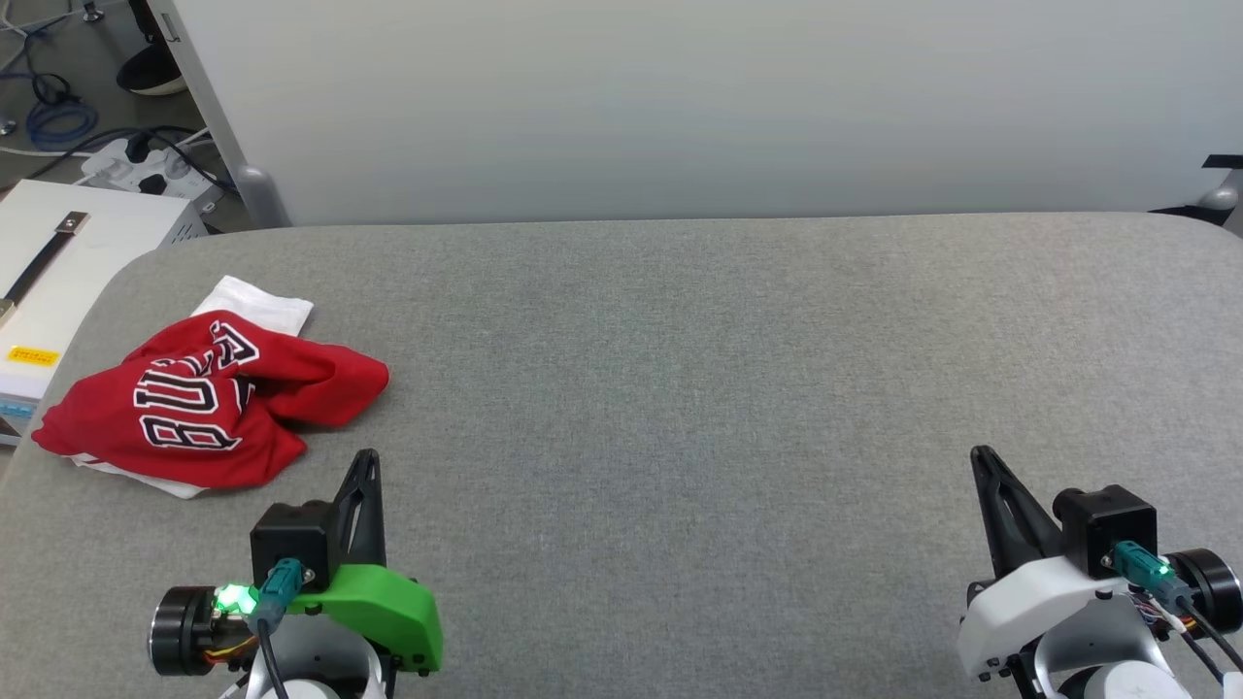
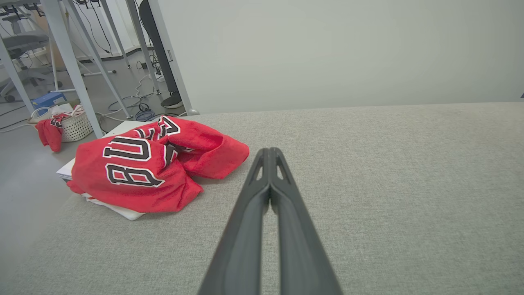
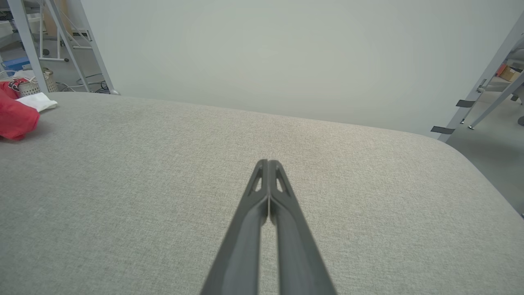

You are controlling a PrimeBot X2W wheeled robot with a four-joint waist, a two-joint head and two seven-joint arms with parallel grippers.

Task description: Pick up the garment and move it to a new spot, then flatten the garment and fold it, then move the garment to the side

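Garment (image 1: 209, 403) lies crumpled at the left edge of the grey table (image 1: 680, 388) — left gripper (image 1: 367, 458) and right gripper (image 1: 979, 454) both clenched, empty.

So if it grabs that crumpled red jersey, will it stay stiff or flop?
Probably flop: the garment lies in soft folds, so loose parts would likely hang. It looks thin, likely light. Pushed on the grey fabric surface, it may bunch, not slide.

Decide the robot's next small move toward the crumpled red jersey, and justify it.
Probably open the left gripper and reach it forward-left to the garment. That gripper is shut and empty. The garment lies crumpled near the left edge of the table, just ahead of it, while the right gripper, also shut, sits far across the table.
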